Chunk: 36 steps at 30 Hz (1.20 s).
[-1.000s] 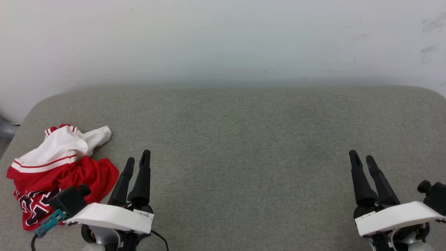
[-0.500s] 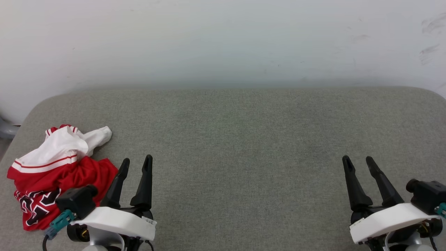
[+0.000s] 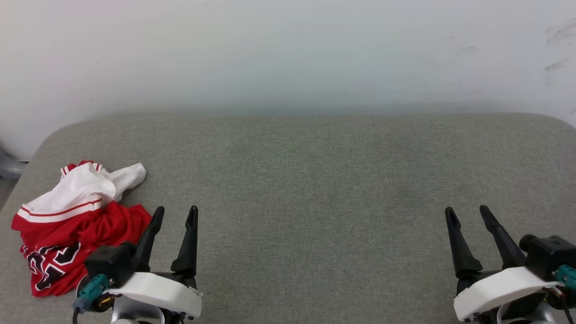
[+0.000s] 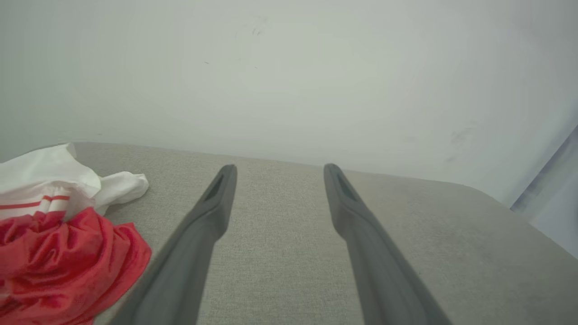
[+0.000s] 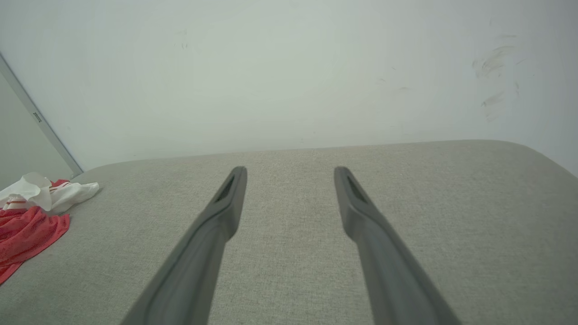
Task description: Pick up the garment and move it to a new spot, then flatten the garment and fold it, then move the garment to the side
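A table covered in grey fabric, with rounded corners, stands against a plain white wall. Faint dark scuffs mark the wall at the far right.

The garment lies in a crumpled heap at the near left of the table, close to the left edge. Its near part is red. White cloth is bunched on its far part, crossed by a thin red stripe, with red-and-white striped trim at the far end. A white sleeve end pokes out to the right on the far side. Black-and-white lettering shows on the near left folds, too creased to read.

The left gripper is at the near edge, just right of the garment, its 2 dark fingers pointing toward the wall. Its jaws are spread wide and hold nothing. In the left wrist view the red cloth lies left of the left finger, a narrow strip of bare table shows between them, and only grey table shows between the 2 fingers.

The right gripper is at the near right, well apart from the garment, with fingers also pointing toward the wall. Its jaws are spread wide and hold nothing. In the right wrist view the garment lies far off to the left, with bare table between the fingers.

Each gripper rises from a white wrist casing that carries a black block with a teal plug.
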Tool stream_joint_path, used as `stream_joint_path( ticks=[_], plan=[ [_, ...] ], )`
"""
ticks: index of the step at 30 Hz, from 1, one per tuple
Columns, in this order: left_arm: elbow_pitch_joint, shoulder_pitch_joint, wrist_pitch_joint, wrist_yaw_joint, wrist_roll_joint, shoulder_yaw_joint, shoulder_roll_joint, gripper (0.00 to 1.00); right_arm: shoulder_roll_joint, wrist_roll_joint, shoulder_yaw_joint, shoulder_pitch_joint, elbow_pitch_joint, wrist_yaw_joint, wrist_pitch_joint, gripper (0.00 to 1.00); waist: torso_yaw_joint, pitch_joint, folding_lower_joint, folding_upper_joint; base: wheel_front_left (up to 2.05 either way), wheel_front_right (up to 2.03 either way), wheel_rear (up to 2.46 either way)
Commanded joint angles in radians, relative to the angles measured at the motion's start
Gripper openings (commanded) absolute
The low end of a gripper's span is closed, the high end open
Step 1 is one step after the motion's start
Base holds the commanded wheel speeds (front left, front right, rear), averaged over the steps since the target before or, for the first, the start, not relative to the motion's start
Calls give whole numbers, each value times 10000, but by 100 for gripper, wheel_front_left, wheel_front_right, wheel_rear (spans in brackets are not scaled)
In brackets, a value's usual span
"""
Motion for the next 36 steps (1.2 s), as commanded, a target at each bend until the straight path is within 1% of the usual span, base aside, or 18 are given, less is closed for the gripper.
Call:
stream_joint_path(
  ticks=[1, 5, 17, 18, 22, 29, 36],
  plan=[
    [-55, -2, -85, 9, 210, -20, 51, 100, 28, -237, -26, 54, -137, 0, -4, 100, 3, -1, 0, 0, 0, 0, 0],
    [45, 33, -213, 56, 675, -58, 61, 100, 54, -760, -128, 189, -237, -1, 41, 100, 24, -22, 0, 0, 0, 0, 0],
    [335, -20, -475, -50, 1428, -107, 0, 100, 61, -1244, -376, 413, -470, -1, -9, 100, 51, -27, 0, 0, 0, 0, 0],
    [380, -21, -537, -70, 1630, -101, -22, 100, 62, -1406, -443, 483, -511, -1, -48, 100, 92, -34, 0, 0, 0, 0, 0],
    [374, -64, -620, -88, 1872, -87, -41, 100, 62, -1590, -448, 499, -586, -1, -119, 100, 221, -20, 0, 0, 0, 0, 0],
    [534, -115, -745, -134, 2103, 95, -147, 100, 62, -1991, -416, 503, -701, -1, -208, 100, 799, 1, 0, 0, 0, 0, 0],
    [846, -164, -886, -156, 2378, 366, -239, 100, 61, -2274, -280, 439, -702, -1, -355, 100, 1797, -2, 0, 0, 0, 0, 0]
  ],
)
